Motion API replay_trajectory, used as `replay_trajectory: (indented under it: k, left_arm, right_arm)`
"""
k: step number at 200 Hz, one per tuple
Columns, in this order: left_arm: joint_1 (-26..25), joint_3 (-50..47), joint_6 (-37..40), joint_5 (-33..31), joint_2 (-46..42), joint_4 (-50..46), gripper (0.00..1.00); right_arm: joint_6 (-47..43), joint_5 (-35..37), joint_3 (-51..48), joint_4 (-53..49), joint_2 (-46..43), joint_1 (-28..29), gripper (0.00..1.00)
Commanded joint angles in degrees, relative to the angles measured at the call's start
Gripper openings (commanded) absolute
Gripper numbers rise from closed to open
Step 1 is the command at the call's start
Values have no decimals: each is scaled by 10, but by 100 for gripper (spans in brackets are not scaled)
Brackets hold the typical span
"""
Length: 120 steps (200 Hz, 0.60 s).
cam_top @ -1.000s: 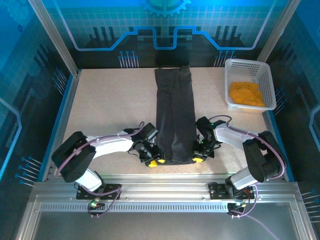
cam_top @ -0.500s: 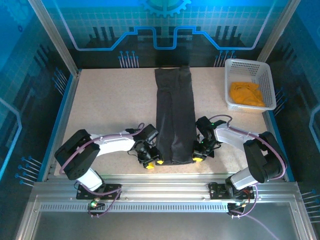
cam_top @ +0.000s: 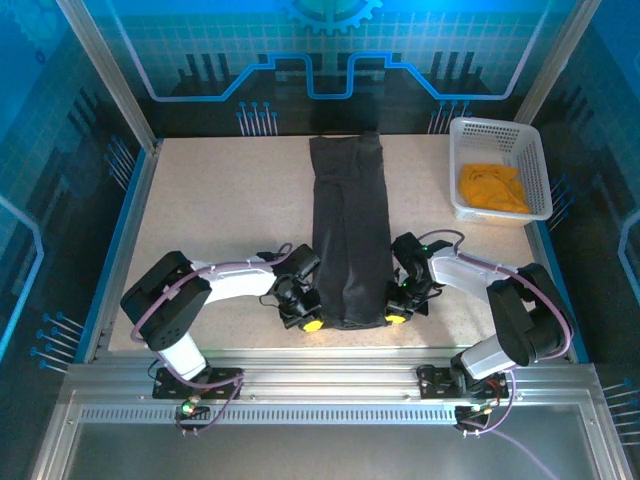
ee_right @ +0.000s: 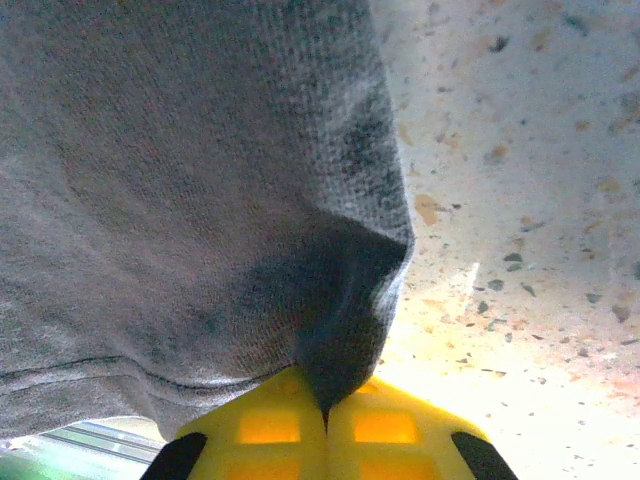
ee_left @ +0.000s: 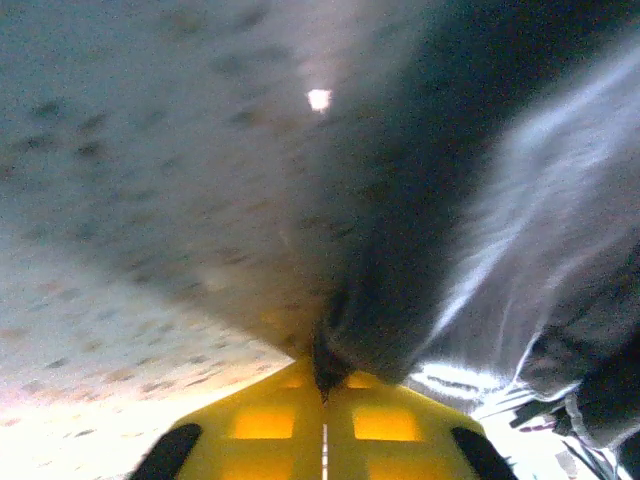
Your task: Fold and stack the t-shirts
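The left gripper (cam_top: 313, 324) and right gripper (cam_top: 397, 318) each pinch only a thin corner of cloth, so an uneven or hasty lift could slip the hem free and skew the fold. Both are clenched on the near corners of the dark t-shirt (cam_top: 348, 240), a long strip on the bench (cam_top: 220, 220) running away from them; the orange t-shirt (cam_top: 492, 187) lies in the basket (cam_top: 497, 128).

Arms bent inward, lower centre: left gripper (cam_top: 312, 323) and right gripper (cam_top: 396, 317), both clamped on dark t-shirt (cam_top: 348, 230) corners.
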Motion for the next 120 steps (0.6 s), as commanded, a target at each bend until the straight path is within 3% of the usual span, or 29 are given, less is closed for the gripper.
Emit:
replay_trajectory:
  k: [1,66,120]
  left_arm:
    - [-5,7,-2,-31,-1,48,0]
    - [-33,-25,1,36,-58,13,0]
    - [-21,14,-6,-37,-145,-41,0]
  right_arm:
    - [7,-4,9,-20,-20,8,0]
    - [4,-19,-6,-57,-63,11,0]
    - [25,-13,57,-103,-98,-5,0]
